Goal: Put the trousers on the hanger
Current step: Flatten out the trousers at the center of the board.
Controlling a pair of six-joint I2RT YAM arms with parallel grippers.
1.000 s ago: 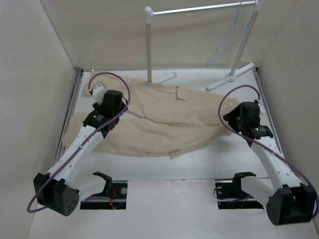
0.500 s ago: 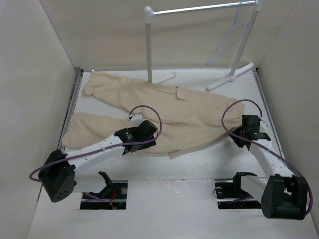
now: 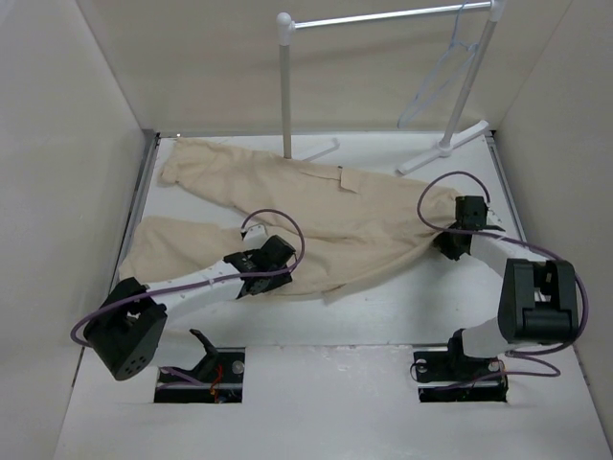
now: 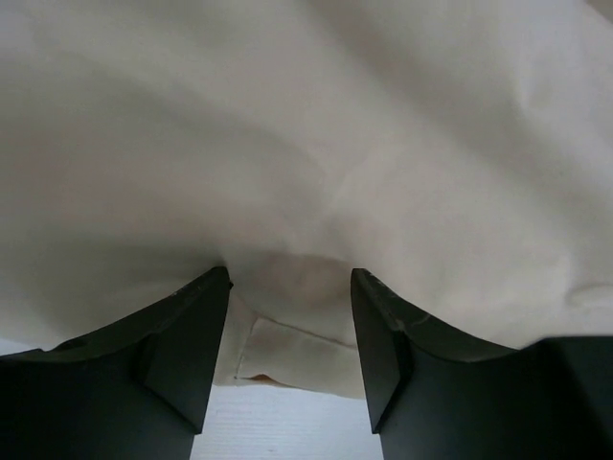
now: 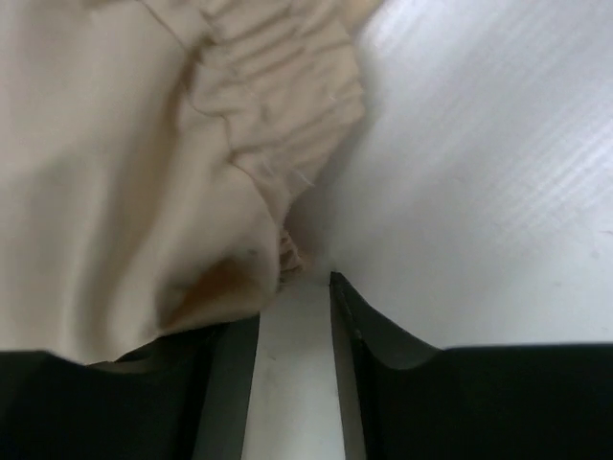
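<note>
The beige trousers (image 3: pixel 326 216) lie spread flat on the white table, legs to the left and waistband to the right. The pale hanger (image 3: pixel 442 75) hangs from the rail at the back right, far from both arms. My left gripper (image 3: pixel 281 257) rests low at the trousers' near edge. In the left wrist view it (image 4: pixel 290 280) is open, with the cloth's hem (image 4: pixel 287 345) lying between its fingers (image 4: pixel 187 350). My right gripper (image 3: pixel 448 241) is at the waistband end. Its jaws (image 5: pixel 295 292) stand narrowly open over bare table, and the gathered waistband (image 5: pixel 278 144) drapes over the left finger.
A white garment rack stands at the back, with its post (image 3: pixel 284 86), metal rail (image 3: pixel 383 16) and feet (image 3: pixel 450 144) on the table. Beige walls close in on both sides. Two dark cut-outs (image 3: pixel 201 369) sit by the arm bases.
My left arm swung from the far left leg down to the trousers' near edge. My right arm folded back and its gripper came down onto the waistband end, its jaws narrowing.
</note>
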